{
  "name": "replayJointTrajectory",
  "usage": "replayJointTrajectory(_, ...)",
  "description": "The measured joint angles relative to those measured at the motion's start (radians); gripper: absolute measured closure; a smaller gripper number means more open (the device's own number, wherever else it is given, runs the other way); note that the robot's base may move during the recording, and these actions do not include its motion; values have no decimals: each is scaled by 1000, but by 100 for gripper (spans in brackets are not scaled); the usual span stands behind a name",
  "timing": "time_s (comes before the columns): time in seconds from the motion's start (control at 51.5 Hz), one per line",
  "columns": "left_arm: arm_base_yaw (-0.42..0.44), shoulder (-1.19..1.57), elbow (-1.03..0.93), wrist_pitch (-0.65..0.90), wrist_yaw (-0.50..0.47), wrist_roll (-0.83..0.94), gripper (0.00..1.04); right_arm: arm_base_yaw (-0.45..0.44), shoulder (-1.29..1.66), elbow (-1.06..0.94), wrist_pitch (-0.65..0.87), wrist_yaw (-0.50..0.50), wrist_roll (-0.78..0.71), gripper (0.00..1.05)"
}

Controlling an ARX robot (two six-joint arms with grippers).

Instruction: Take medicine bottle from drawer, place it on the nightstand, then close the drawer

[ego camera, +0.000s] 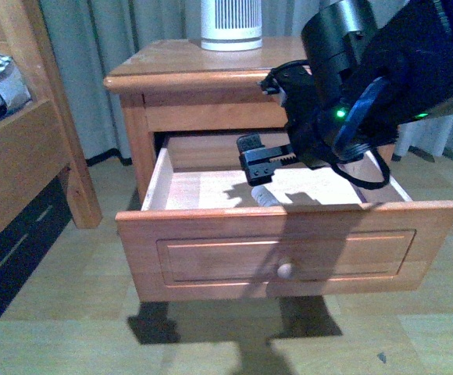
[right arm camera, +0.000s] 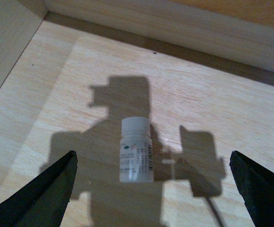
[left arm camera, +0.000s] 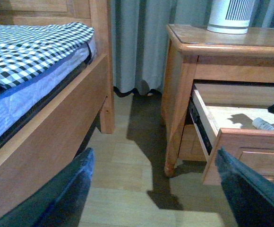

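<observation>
Bed (ego camera: 23, 156) is bounding the far left, and a strip of floor (left arm camera: 127, 156) is lying open between its post and the nightstand (ego camera: 137, 133). The left tool (left arm camera: 151, 198) is held back from that strip, facing it, fingers spread wide and holding nothing. A ribbed device (ego camera: 231, 23) is standing at the back of the counter (ego camera: 164, 58), whose rounded front edge is overhanging the cabinet.

The drawer (ego camera: 289, 242) is standing far out, its front well forward of the nightstand, with pale walls ringing a broad floor. The bottle (right arm camera: 136, 151) is lying on its side on that floor, with bare board showing around it. Its long axis is lying flat along the boards and its cap is pointing toward one pale wall; which wall, I cannot tell.

The right arm is reaching in from the upper right and bending down over the drawer. The right tool (right arm camera: 153, 194) is hovering just above the bottle, fingers gaping wide to either side and touching nothing.
</observation>
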State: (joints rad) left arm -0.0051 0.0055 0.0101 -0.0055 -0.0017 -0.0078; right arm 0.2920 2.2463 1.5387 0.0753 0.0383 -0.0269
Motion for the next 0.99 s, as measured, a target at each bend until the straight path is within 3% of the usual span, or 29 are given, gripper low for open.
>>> replayJointTrajectory(0.136,0,0,0,0,0,2,5,12,108,122,-47,3,12,7)
replayJointTrajectory(0.428,0,0,0,0,0,2,7,21,246,278,-120,3,71,7)
replayJointTrajectory(0.622,0,0,0,0,0,1,7,28,259,262,-127,-12,116,46)
replayJointTrajectory(0.777,0,0,0,0,0,2,7,26,251,217,-105,-25,132,69)
replayJointTrajectory(0.991,0,0,0,0,0,2,7,9,198,122,-36,-60,166,75)
